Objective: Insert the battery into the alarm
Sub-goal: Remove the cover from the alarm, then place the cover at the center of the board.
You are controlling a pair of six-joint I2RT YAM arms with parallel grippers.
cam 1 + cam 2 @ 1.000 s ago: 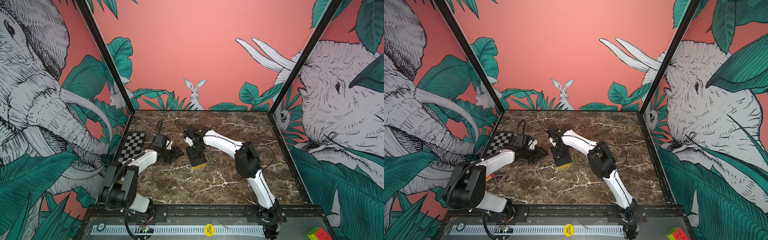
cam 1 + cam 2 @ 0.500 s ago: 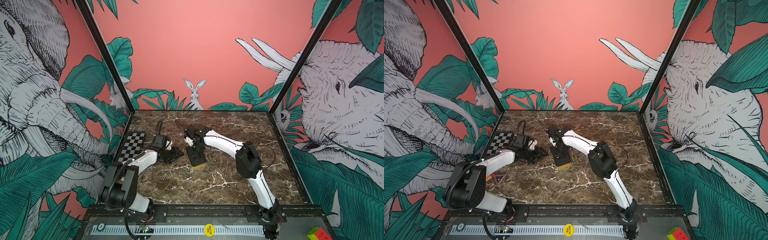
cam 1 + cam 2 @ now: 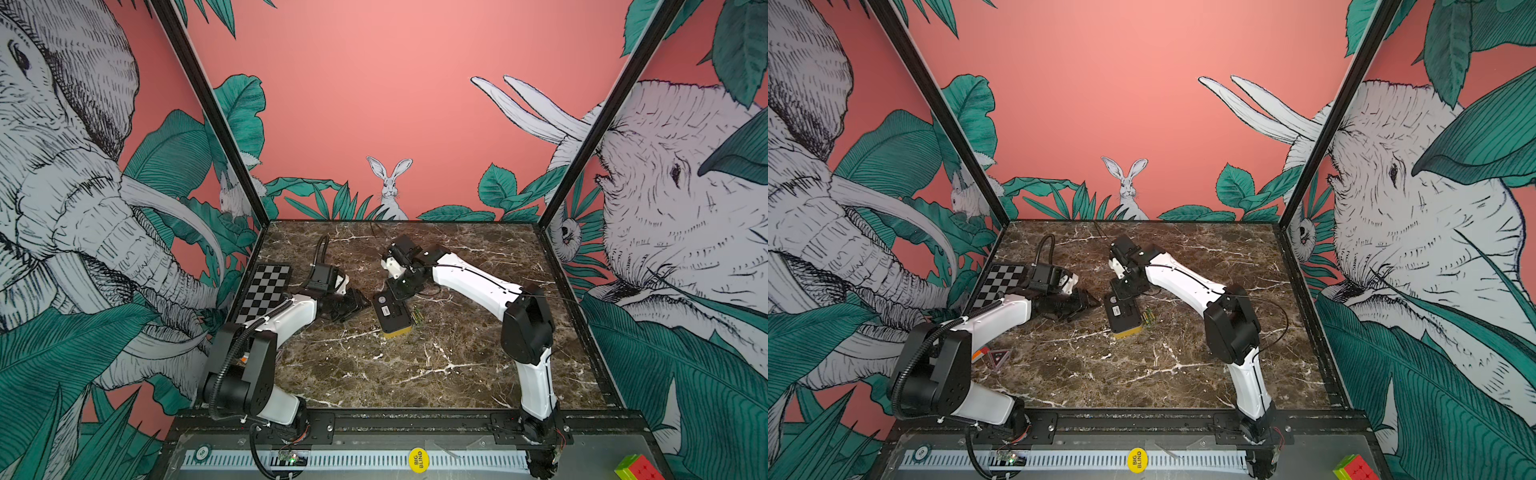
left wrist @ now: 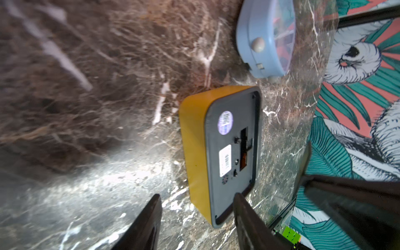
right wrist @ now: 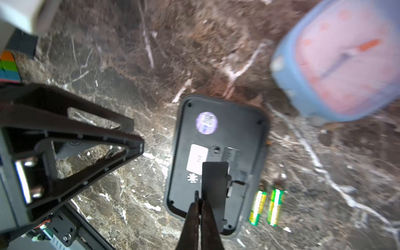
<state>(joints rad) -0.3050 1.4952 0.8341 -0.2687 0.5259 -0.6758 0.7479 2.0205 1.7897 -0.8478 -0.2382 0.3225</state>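
Well, the left gripper gapes empty just left of the alarm, which lies face down; above its far end the right gripper is clamped on the cover. Just right of the alarm, clear of both grippers, lie two batteries, probably light, stiff, slick, likely to roll: pinch one across mid-barrel

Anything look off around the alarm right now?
The alarm lies face down, with what looks like its battery cover off and pinched in the shut right gripper. Two green batteries lie loose beside it.
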